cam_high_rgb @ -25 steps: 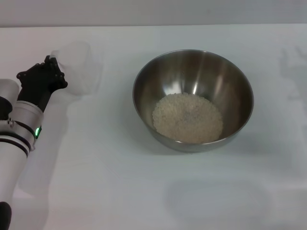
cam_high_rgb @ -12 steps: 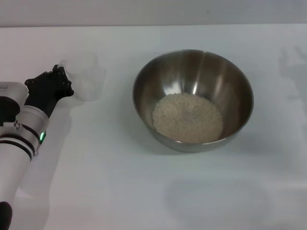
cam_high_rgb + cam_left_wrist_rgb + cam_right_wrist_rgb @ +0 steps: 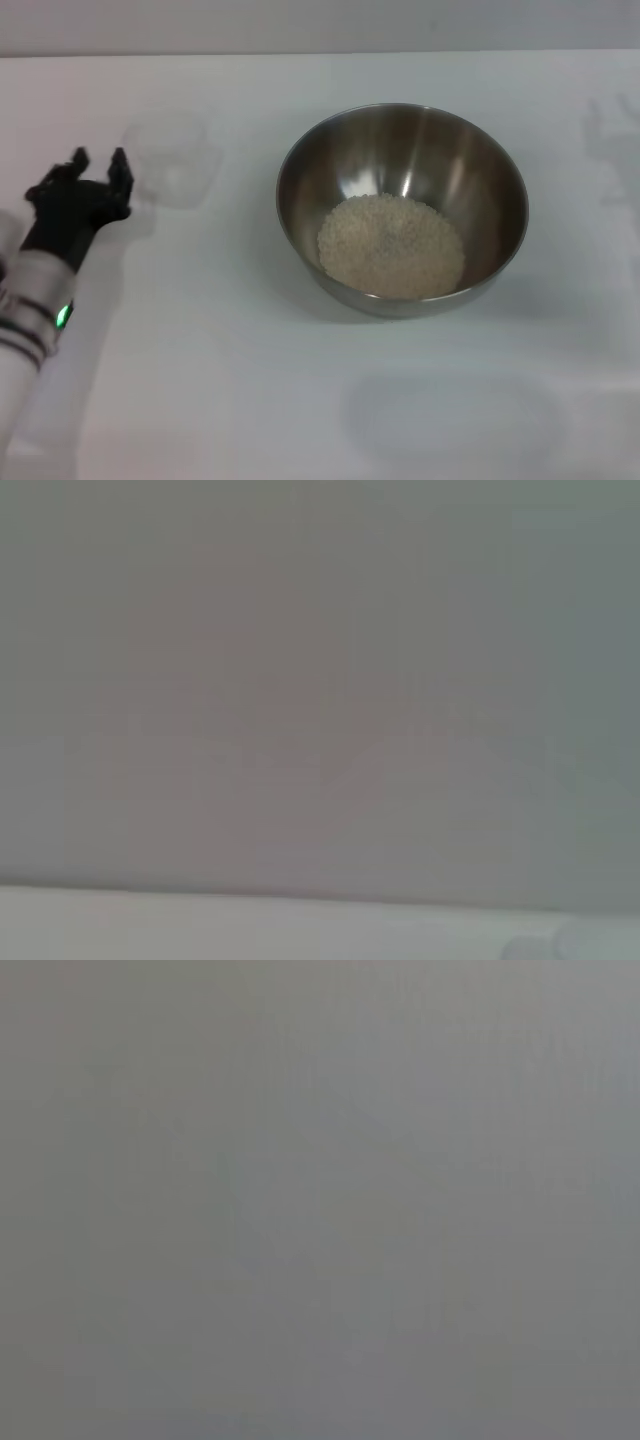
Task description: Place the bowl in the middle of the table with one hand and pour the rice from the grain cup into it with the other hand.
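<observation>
The steel bowl (image 3: 402, 205) stands near the middle of the white table (image 3: 200, 380), and a flat mound of pale rice (image 3: 391, 245) lies in its bottom. To its left the clear grain cup (image 3: 172, 160) stands upright on the table and looks empty. My left gripper (image 3: 98, 163) is just left of the cup, open, its two black fingers apart and holding nothing. The right gripper is out of view. The right wrist view shows only a blank grey surface; the left also shows a strip of the white table.
A broad bare stretch of tabletop lies in front of the bowl and to its right. The table's far edge (image 3: 320, 52) runs along the top of the head view.
My left gripper has let go of the grain cup and drawn back to the left and toward me. The cup stays standing on the table.
</observation>
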Controlling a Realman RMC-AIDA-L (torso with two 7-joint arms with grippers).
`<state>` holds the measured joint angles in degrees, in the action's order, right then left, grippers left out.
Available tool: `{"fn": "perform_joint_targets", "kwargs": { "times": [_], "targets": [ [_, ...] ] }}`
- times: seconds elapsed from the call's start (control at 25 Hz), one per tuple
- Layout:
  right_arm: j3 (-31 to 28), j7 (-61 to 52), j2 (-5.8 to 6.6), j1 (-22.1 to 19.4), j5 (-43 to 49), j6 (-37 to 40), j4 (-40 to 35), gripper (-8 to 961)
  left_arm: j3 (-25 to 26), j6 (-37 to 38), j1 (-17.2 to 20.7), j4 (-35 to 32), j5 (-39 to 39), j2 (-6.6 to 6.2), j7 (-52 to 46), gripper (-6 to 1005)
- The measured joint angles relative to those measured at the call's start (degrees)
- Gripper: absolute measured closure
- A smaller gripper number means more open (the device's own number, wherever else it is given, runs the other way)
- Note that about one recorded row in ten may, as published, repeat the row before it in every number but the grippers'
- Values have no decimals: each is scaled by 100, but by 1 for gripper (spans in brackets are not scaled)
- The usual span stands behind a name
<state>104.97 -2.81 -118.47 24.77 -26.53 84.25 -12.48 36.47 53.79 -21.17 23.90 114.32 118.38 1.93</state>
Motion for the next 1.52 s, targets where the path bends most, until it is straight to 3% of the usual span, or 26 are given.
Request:
{"fn": "perform_joint_targets", "kwargs": {
  "times": [0.24,0.4,0.68,0.88,1.2,1.52],
  "targets": [
    [-14,-41,-41,-44,-10,-44,78,567,-4,1849,556,-101,615,32,-676,517],
    [89,-283,-100,-151,13,-309,94,567,32,2394,502,-147,649,45,-631,399],
    [288,-1237,-107,-215,42,-1043,163,566,40,2599,429,-171,640,41,-637,236],
    [252,-1237,-114,-265,22,-1161,188,566,59,2651,302,-293,618,52,-644,238],
    [225,-1172,-102,-219,-2,-1130,203,267,74,2676,251,-324,629,52,-662,242],
    [226,-1030,-97,-128,1,-1166,150,266,48,2736,340,-317,644,57,-692,245]
  ]
}}
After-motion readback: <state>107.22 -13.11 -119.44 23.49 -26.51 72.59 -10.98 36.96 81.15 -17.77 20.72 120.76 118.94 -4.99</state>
